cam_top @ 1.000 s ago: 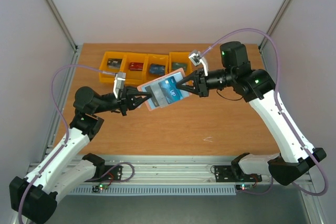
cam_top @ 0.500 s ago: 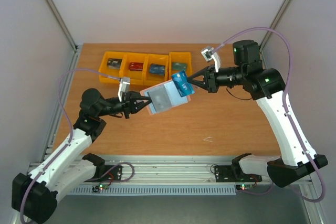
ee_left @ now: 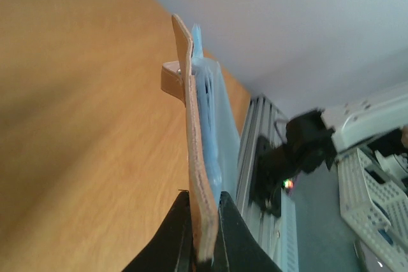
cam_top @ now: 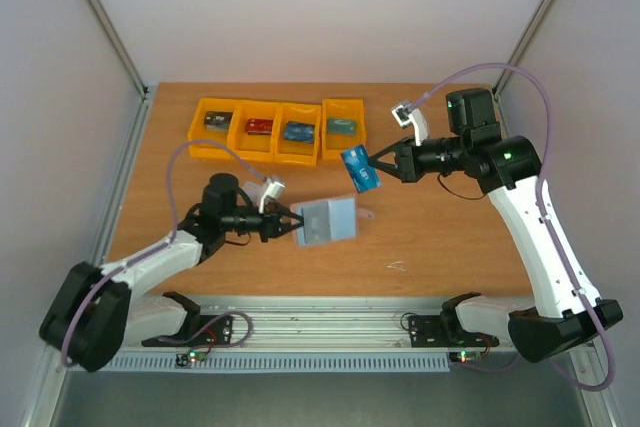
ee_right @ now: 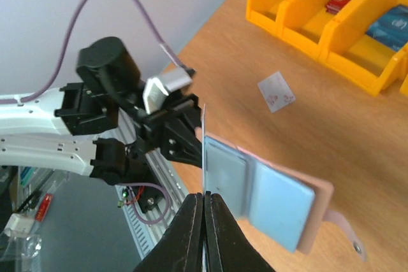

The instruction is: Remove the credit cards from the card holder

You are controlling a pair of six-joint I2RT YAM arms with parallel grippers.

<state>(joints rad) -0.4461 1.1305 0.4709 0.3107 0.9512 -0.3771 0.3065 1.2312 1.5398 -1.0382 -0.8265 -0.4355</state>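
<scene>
The card holder (cam_top: 327,220) hangs over the middle of the table (cam_top: 450,237), clamped in the left pincer (cam_top: 293,226). Behind it and to its right, a credit card (cam_top: 362,168) is pinched in the right pincer (cam_top: 377,161). Four bins (cam_top: 275,130) line the far edge, toward the far left corner.

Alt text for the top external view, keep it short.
The left pincer holds an open blue-grey card holder over a wooden table; the right pincer holds a blue card clear of it. Four orange bins sit at the back.

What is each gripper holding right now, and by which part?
Left gripper: the card holder, by one edge. Right gripper: a blue credit card, by its edge, clear of the holder.
</scene>
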